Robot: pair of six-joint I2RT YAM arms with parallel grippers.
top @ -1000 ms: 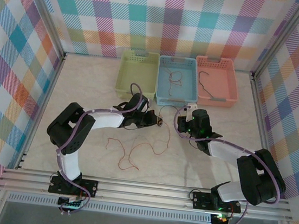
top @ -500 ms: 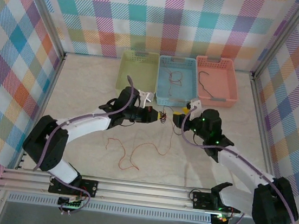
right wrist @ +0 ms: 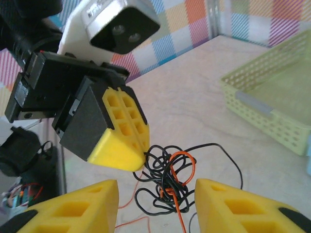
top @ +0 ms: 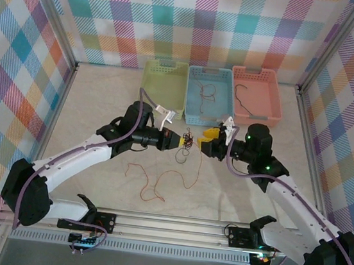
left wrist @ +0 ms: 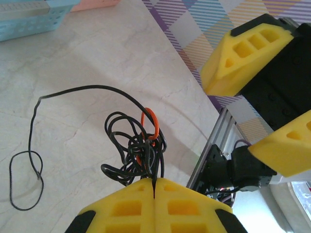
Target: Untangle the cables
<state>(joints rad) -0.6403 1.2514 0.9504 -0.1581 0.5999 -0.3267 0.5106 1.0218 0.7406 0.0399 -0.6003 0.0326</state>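
Note:
A knot of black and red-orange cables [left wrist: 138, 150] hangs above the table between my two grippers. My left gripper [left wrist: 154, 182] is shut on a black strand of the knot [top: 189, 140]. In the top view the left gripper [top: 179, 142] reaches in from the left. My right gripper [top: 203, 140] faces it from the right, open. In the right wrist view the knot [right wrist: 170, 179] sits in the gap between the open right gripper's [right wrist: 155, 196] fingers, touching neither. A loose red-orange cable [top: 158, 182] trails from the knot onto the table.
Three baskets stand at the back: green [top: 162, 92], blue [top: 192, 112] with thin cables in it, and pink [top: 267, 108] with a black cable. Plaid walls close in the table on three sides. A metal rail [top: 172, 225] runs along the near edge.
Both arms have stretched out and risen. The right gripper has opened and moved left, up to the knot. The left gripper has stayed shut on the knot.

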